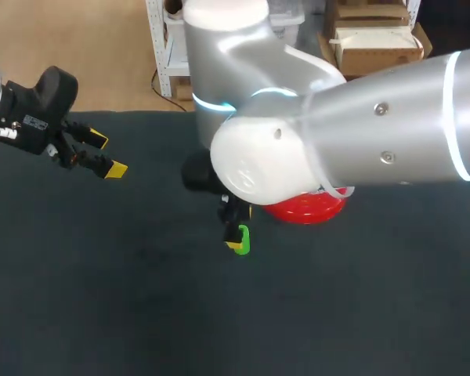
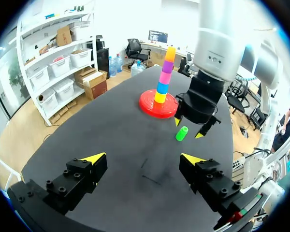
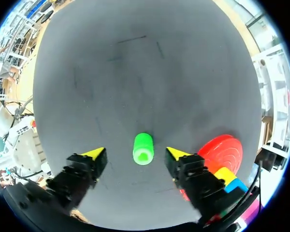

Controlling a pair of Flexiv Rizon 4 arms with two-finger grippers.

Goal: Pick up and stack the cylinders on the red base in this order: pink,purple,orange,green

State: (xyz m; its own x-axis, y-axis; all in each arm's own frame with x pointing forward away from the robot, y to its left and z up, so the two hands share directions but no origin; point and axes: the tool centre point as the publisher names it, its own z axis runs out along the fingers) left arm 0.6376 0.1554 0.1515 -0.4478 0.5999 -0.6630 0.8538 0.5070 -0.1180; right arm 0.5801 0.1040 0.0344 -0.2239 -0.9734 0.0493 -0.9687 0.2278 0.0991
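Between the wide-open fingers of my right hand (image 3: 135, 153) stands the green cylinder (image 3: 143, 148), upright on the dark surface (image 3: 135, 72), touching neither finger. Just beside it stands the red base (image 3: 222, 152) with its stack (image 2: 164, 75), orange on top. My left hand (image 1: 102, 154) hovers wide open, well apart.

Probably robotics lab: left arm (image 1: 27, 110), right arm (image 1: 376, 133) over dark matted table (image 1: 102, 305); stack of cylinders (image 2: 164, 77) on red base (image 2: 147, 104).

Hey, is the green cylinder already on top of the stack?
No, the green cylinder sits on the table under the open right pincer, beside the red base.
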